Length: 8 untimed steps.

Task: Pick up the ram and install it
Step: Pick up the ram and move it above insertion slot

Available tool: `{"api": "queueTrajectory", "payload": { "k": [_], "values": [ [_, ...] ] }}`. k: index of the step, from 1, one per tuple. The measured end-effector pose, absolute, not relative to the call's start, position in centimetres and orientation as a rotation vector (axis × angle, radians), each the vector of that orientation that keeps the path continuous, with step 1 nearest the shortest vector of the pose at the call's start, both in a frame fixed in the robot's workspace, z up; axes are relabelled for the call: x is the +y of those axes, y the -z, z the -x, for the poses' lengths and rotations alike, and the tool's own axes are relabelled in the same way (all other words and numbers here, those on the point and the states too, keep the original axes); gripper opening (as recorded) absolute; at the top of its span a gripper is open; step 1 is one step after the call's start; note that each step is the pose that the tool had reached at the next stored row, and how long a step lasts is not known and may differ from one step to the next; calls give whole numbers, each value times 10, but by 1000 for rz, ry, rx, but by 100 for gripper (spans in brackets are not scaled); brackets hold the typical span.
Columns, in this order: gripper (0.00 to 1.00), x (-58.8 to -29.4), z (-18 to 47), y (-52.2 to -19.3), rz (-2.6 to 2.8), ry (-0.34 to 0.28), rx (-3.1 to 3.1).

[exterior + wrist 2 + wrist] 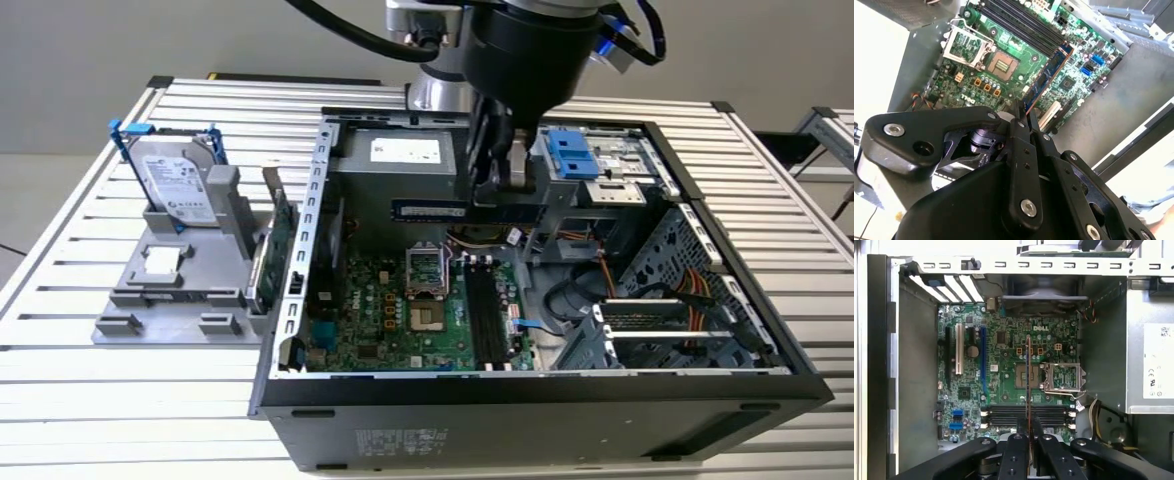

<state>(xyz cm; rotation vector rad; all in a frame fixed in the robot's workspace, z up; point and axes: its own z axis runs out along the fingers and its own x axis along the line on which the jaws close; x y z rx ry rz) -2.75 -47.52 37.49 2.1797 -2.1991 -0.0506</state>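
Observation:
My gripper (497, 195) hangs above the open computer case (534, 395), shut near the middle of the ram (430, 210), a dark narrow stick that juts out level on both sides of the fingers. The stick floats over the motherboard (400, 320), well above the black memory slots (483, 320). In both wrist views the ram (1046, 77) (1028, 375) appears, edge-on in the first and at a slant in the second, reaching out from between the shut fingers (1021, 115) (1016, 442). In the first wrist view it runs across the memory slots (1004, 415) rather than along them.
A silver hard drive in a blue frame (174, 180) stands on a grey holder (167, 300) at the exterior view's left. A green card (274, 265) leans by the case wall. Inside are the power supply (400, 165), a blue drive bay (577, 155) and cables (627, 290).

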Motion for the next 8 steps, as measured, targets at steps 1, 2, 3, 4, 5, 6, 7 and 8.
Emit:
{"api": "queueTrajectory", "payload": {
  "k": [1,2,3,4,5,6,7,8],
  "values": [
    [0,-475,26,-375,-2180,51,-2199],
    [0,-474,25,-375,-2180,51,-2199],
    [0,-473,23,-375,-2180,51,-2199],
    [0,-473,21,-375,-2180,51,-2199],
    [0,-472,20,-375,-2180,51,-2199],
    [0,-471,18,-375,-2180,51,-2199],
    [0,-471,17,-375,-2180,51,-2199],
    [0,-470,15,-375,-2180,51,-2199]
  ]
}}
